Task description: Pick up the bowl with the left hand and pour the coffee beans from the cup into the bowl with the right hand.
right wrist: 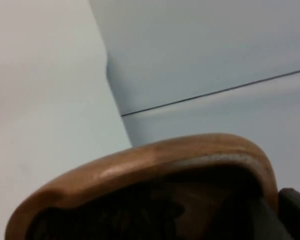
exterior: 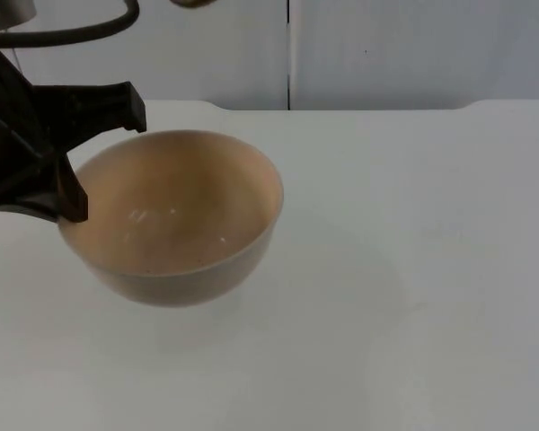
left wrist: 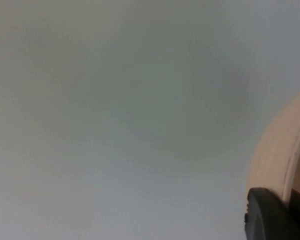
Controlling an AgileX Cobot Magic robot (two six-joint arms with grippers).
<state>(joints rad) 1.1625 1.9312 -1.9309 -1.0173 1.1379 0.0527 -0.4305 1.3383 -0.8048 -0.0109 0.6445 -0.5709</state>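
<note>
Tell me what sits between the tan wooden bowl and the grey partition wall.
Nothing: in the top view only bare white table top runs from the tan wooden bowl, held by the left gripper, to the grey partition wall.

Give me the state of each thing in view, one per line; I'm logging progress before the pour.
Bowl: held by its rim, lifted off the table, upright, no beans inside yet.
Left gripper: shut on the bowl's rim at the table's left side.
Wooden cup: held by the right gripper, dark contents inside, likely the coffee beans.
Right gripper: holding the cup.
Table: white, bare beside the bowl.
</note>
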